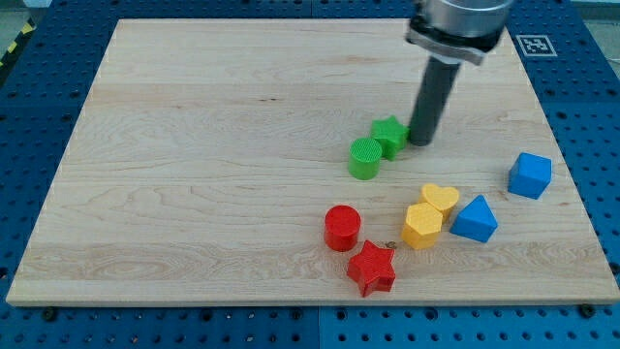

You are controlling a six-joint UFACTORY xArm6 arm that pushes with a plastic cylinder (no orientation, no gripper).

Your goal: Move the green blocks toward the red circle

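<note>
A green star (389, 135) and a green cylinder (365, 158) sit touching each other near the board's middle right. The red circle, a red cylinder (342, 228), lies below them toward the view's bottom. My tip (420, 142) rests on the board right against the green star's right side, the dark rod rising to the view's top.
A red star (372, 269) lies just below and right of the red cylinder. A yellow heart (441, 199) and a yellow hexagon (422, 225) sit to its right, beside a blue triangle (474, 220). A blue cube (530, 175) lies near the board's right edge (567, 174).
</note>
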